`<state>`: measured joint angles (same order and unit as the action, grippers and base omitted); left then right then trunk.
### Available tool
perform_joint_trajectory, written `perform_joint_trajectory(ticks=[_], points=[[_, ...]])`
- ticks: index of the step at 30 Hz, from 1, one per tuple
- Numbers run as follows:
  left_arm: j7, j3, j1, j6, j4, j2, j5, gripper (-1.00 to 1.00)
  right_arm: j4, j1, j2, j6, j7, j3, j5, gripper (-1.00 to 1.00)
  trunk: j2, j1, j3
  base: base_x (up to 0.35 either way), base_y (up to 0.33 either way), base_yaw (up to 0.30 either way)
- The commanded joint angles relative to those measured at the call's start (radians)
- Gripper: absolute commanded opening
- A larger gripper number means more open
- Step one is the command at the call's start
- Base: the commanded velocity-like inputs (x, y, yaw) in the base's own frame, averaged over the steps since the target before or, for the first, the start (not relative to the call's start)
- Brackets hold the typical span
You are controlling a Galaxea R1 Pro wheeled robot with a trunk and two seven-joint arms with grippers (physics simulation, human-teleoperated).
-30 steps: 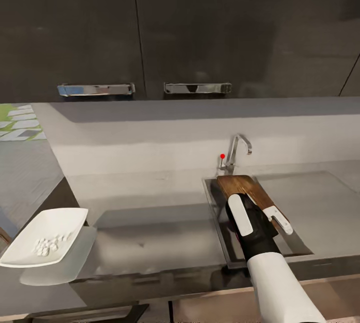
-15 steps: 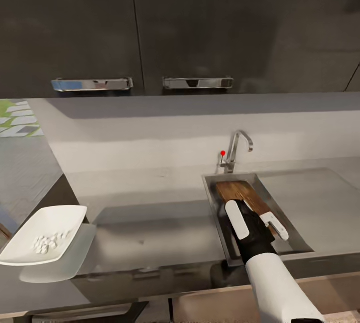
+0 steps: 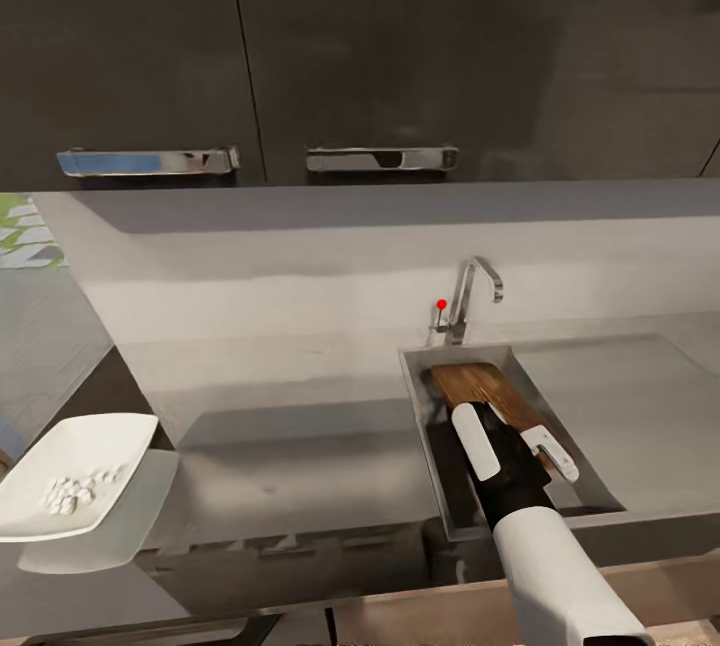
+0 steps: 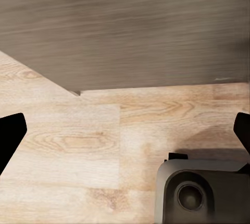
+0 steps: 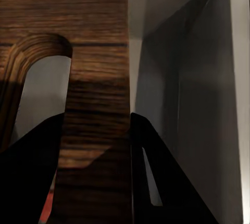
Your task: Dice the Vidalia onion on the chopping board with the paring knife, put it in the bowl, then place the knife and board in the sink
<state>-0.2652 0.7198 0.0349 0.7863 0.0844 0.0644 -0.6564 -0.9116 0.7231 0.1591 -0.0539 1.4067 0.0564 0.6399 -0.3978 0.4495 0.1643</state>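
I have the right gripper (image 3: 500, 436) down in the sink (image 3: 590, 486), its two fingers closed on the chopping board (image 3: 480, 388) at the handle end; in the right wrist view the dark fingers (image 5: 156, 182) pinch the strip of wood beside the slot handle (image 5: 39, 78), so I hold it there because that narrow edge is what the jaws can span. The board lies lengthwise in the basin, its far end toward the chrome tap (image 3: 470, 291), though I cannot tell whether it rests on the bottom. The paring knife I cannot make out in the basin. The white bowl (image 3: 70, 471) sits well apart on the countertop (image 3: 300, 446) at the left corner, with pale diced onion (image 3: 70, 494) in it, so that step looks done. The left gripper (image 4: 125, 130) hangs spread wide over the wood floor (image 4: 78, 146), idle. Against the earlier head pictures, the board has sunk from tilted above the rim to down inside the basin, and the whole view has swung a little, carrying bowl and cabinet handles (image 3: 380, 158) leftward.
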Motion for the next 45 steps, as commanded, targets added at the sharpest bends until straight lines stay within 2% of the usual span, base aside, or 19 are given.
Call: perform_joint_trajectory(ticks=[1,21,24,38,39,45], points=[[-0.01,0.009,0.0,0.001,0.001,0.0,0.0,1.0,0.001,0.001,0.001,-0.006,0.003,0.002,0.001,-1.0,-0.002,0.001,0.004,0.003,-0.004,0.0],[-0.009,0.008,0.0,0.001,0.001,0.0,0.0,1.0,0.016,0.001,0.005,-0.005,0.001,0.0,0.001,-1.0,-0.002,0.001,0.035,0.108,-0.086,0.0],[-0.01,0.009,0.0,0.001,0.001,0.0,0.0,1.0,0.016,0.001,0.008,0.018,0.002,-0.001,0.001,-1.0,-0.002,0.001,0.039,0.007,-0.009,0.0],[-0.01,0.007,0.0,0.001,0.001,0.001,0.0,1.0,0.049,0.001,0.008,0.042,0.0,-0.001,0.004,-1.0,-0.002,0.001,0.041,-0.057,0.037,0.0],[-0.009,0.007,0.0,0.001,0.001,0.001,0.0,1.0,0.049,0.001,0.008,0.042,0.0,-0.001,0.004,1.0,-0.002,0.001,0.041,0.0,0.0,0.0],[-0.009,0.007,0.0,0.001,0.001,0.001,0.0,1.0,0.049,0.001,0.009,0.044,0.0,-0.001,0.003,1.0,-0.002,0.001,0.041,0.0,0.0,0.0]])
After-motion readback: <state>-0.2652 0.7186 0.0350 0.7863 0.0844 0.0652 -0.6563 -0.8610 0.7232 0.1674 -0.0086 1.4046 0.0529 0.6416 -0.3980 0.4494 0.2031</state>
